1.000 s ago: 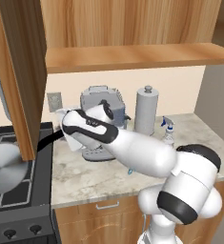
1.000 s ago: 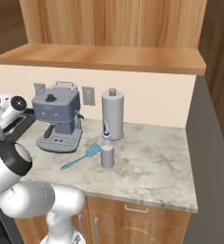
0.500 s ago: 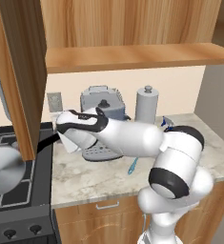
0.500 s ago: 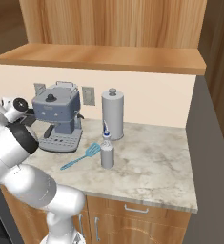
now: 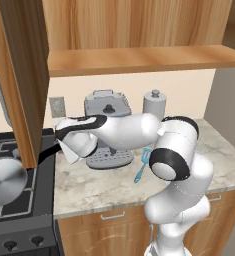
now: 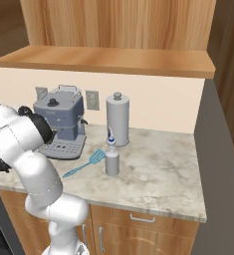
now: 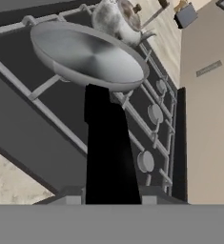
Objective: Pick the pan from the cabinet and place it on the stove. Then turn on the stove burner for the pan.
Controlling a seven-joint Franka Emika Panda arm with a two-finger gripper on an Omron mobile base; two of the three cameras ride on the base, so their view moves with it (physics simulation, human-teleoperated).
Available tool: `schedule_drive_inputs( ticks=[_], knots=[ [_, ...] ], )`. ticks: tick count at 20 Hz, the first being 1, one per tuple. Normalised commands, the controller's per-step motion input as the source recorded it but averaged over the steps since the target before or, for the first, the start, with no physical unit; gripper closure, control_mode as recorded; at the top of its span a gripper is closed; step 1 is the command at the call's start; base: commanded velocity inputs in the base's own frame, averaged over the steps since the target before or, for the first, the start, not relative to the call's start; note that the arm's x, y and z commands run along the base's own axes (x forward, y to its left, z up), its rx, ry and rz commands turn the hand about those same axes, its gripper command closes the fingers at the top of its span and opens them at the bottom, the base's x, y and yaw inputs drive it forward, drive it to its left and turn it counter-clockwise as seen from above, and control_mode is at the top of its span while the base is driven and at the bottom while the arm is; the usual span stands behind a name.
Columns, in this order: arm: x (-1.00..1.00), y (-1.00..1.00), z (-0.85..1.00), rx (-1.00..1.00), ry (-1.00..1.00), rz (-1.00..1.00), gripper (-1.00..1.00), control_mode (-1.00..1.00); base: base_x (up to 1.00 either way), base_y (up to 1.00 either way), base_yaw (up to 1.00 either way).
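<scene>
The pan (image 5: 4, 186) is a shiny silver round dish over the front part of the black stove (image 5: 24, 210), at the far left of the left base view. Its thin black handle (image 5: 48, 153) runs right to my gripper (image 5: 60, 148). In the hand view the pan (image 7: 87, 55) hangs over the grates (image 7: 46, 86), and its handle (image 7: 108, 147) runs down between the fingertips (image 7: 71, 200) of my gripper (image 7: 111, 199), which is shut on it. I cannot tell whether the pan touches the grate. The cabinet door (image 5: 21, 75) hangs open above the stove's right edge.
A grey kettle (image 7: 114, 19) stands behind the pan on the stove. Round burner caps (image 7: 154, 113) show to its right. On the counter sit a coffee machine (image 6: 61, 127), a tall canister (image 6: 117, 119), a blue spatula (image 6: 83, 163) and a small bottle (image 6: 112, 160). Stove knobs (image 5: 9, 245) line the front.
My hand has moved a little left and down with the pan in it. The elbow has swung up toward the middle of the left base view.
</scene>
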Motion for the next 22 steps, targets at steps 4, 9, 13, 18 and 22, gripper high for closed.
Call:
schedule_drive_inputs(
  ticks=[4,9,13,18,22],
  knots=[
    [0.23,0.24,-0.31,-0.03,0.04,-0.04,1.0,-1.0,0.0,0.0,0.0],
    [0.17,0.29,-0.34,-0.03,0.02,-0.05,1.0,-1.0,0.0,0.0,0.0],
    [0.07,0.29,-0.37,-0.04,0.0,-0.04,1.0,-1.0,0.0,0.0,0.0],
    [0.02,0.25,-0.37,-0.05,0.0,-0.03,1.0,-1.0,0.0,0.0,0.0],
    [0.0,0.04,-0.25,-0.02,0.0,0.0,1.0,-1.0,0.0,0.0,0.0]
  ],
)
